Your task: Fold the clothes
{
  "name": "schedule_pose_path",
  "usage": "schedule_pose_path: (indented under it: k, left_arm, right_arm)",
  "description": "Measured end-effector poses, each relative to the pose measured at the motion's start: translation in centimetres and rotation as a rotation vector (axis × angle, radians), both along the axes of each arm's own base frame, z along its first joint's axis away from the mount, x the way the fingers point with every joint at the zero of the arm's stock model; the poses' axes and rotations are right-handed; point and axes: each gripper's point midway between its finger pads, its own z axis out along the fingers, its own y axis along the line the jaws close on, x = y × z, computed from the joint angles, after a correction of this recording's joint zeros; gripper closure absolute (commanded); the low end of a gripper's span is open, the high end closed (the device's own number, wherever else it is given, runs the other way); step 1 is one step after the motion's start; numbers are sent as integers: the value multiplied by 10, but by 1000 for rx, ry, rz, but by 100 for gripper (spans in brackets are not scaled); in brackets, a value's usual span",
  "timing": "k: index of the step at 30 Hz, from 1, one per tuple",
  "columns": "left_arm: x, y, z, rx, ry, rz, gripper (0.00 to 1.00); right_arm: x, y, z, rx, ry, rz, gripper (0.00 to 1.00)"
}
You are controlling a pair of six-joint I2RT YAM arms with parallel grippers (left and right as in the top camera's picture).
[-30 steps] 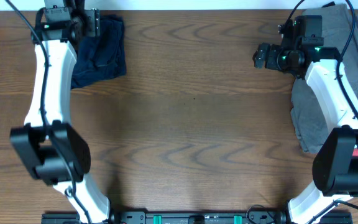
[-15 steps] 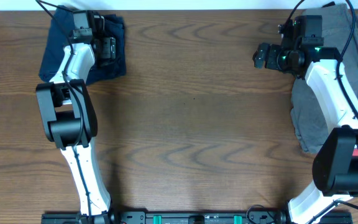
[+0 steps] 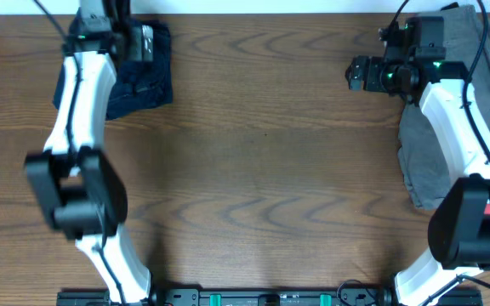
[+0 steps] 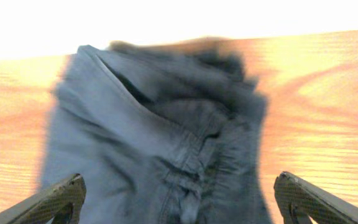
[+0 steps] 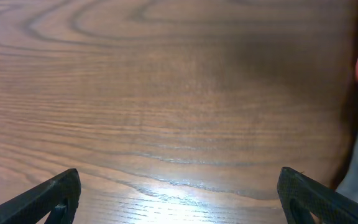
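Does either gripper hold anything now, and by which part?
Nothing is held. The left gripper is open over the navy shorts; the right gripper open over the table.

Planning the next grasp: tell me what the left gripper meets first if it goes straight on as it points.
The navy shorts: they lie dead ahead of the open left gripper, filling its wrist view. Blur leaves the gap to them unclear.

Robotics lab: 2 arms (image 3: 79, 93), wooden table (image 3: 262, 170).
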Motion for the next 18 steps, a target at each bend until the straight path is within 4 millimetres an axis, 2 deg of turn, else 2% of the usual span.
schedule_pose_path:
  k: [1,4,7,10,13,18]
  left_arm:
    - [-11,-5,28,2,-32,-9,2]
    - [-36,-24,72,4,-73,-42,2]
    - [-60,-42,96,2,-81,-78,2]
    - [-82,-58,109,1,-64,-111,2]
    - [-100,-69,121,-3,-66,-135,2]
    - [-120,-85,152,-14,-133,-166,2]
  right_arm:
    - [-1,0,9,-7,-19,14,1]
    - [-8,1,34,-24,-71,45,1]
    - [-17,2,63,-42,-128,67,1]
    - [-27,2,87,-54,-170,79,1]
    - [-34,2,95,-59,-178,85,1]
    - [-34,2,94,-64,-175,91,1]
